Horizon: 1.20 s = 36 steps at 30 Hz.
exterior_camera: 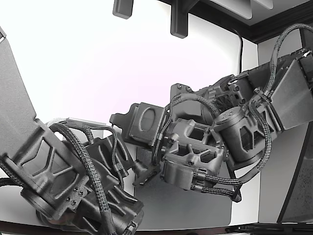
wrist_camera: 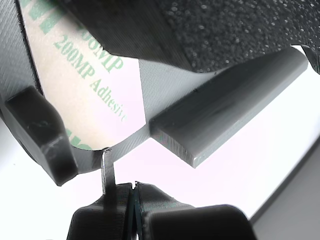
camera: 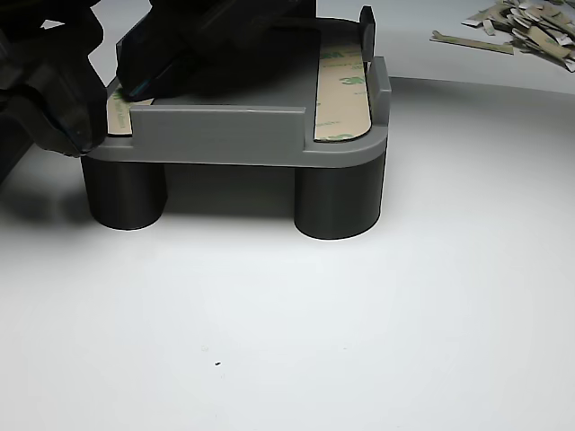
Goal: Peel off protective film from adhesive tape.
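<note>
Grey plastic with a fine layered texture forms the fixture [camera: 225,135], a flat plate with a raised rim, carried on two visible round dark legs [camera: 340,202] on a white table [camera: 359,341]. Two strips of adhesive tape are seen on the plate in the other view: one at the right [camera: 343,94], long with a rounded near end, and one at the left [camera: 119,112], mostly covered by the arm. Each is covered by tan protective film [wrist_camera: 85,85] with green print reading "200MP Adhesive". In the wrist view the film lies flat in its recess, its rounded end near the plate's edge. The gripper [wrist_camera: 120,192] is seen closed to a thin slit, with a small metal blade [wrist_camera: 107,172] standing up from it and touching the plate's edge just below the film; nothing is seen gripped. A pile of peeled film scraps [camera: 526,27] lies on the table at the far right. Two arms appear in the exterior view.
</note>
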Tool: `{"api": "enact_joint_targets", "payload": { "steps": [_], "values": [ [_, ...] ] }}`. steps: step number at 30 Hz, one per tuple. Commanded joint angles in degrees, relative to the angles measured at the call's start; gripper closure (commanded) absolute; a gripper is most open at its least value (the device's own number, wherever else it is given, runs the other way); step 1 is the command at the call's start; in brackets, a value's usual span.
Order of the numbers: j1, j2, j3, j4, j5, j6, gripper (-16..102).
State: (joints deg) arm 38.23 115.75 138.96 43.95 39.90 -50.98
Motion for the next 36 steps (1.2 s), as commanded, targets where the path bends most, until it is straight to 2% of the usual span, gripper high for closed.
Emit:
{"api": "enact_joint_targets", "payload": {
  "steps": [1,36],
  "values": [
    [-0.6,0.7,-1.8,0.0,0.3,0.0,97],
    [-0.6,0.3,-2.0,0.3,0.4,-0.2,97]
  ]
}}
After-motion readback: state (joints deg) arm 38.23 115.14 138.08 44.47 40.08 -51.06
